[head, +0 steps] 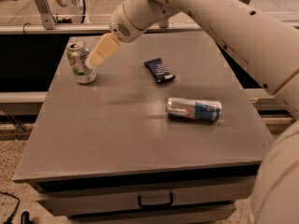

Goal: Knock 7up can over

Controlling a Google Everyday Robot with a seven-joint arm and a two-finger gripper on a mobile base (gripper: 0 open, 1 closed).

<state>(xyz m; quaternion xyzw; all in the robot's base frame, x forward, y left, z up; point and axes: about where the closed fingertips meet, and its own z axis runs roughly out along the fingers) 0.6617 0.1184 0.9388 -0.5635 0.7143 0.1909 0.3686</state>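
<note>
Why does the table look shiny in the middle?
In the camera view, light from above bounces off the gray table, leaving a pale sheen beside the lying can, which has a thin dark shadow under it. The gripper is at the standing can, away from the sheen.
</note>
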